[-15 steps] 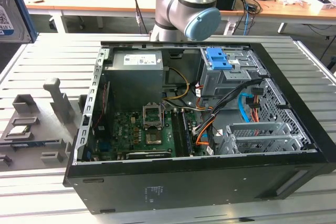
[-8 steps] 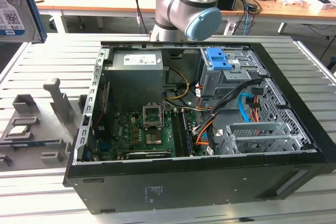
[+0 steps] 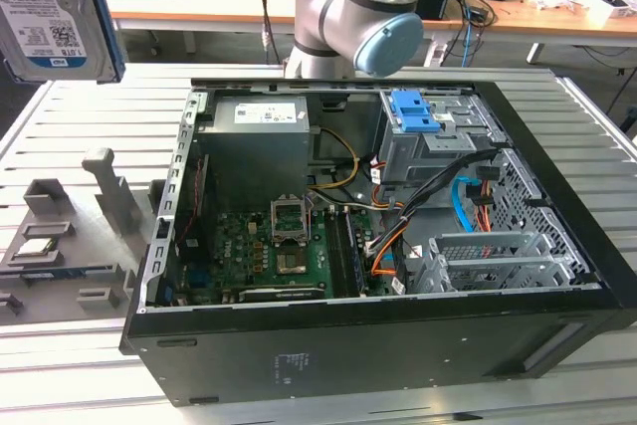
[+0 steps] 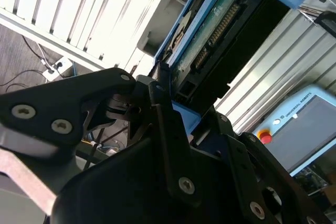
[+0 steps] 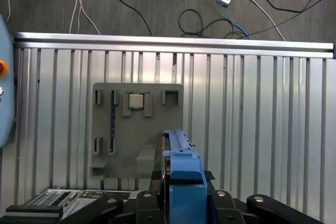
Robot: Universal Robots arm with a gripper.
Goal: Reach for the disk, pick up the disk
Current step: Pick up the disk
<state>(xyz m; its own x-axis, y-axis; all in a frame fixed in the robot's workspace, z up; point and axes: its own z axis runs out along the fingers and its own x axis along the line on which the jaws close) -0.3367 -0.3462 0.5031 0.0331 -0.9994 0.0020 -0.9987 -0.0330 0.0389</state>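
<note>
The disk (image 3: 50,7) hangs in the air at the exterior view's upper left, label side showing, with a blue rail along its edge. In the second wrist view its circuit-board underside (image 4: 210,40) runs away from my gripper (image 4: 168,111), whose black fingers (image 4: 157,95) clamp its near end. In the first wrist view the disk (image 5: 181,174) is seen edge-on, blue rail up, held in the gripper (image 5: 181,203) high above the grey fixture plate (image 5: 110,150) on the ribbed table.
An open black computer case (image 3: 378,355) lies on the slatted table, with a blue caddy (image 3: 413,111) on its grey drive cage. The grey fixture plate (image 3: 60,246) lies on the exterior view's left. A pendant (image 4: 304,124) and floor cables (image 5: 210,19) sit beyond the table.
</note>
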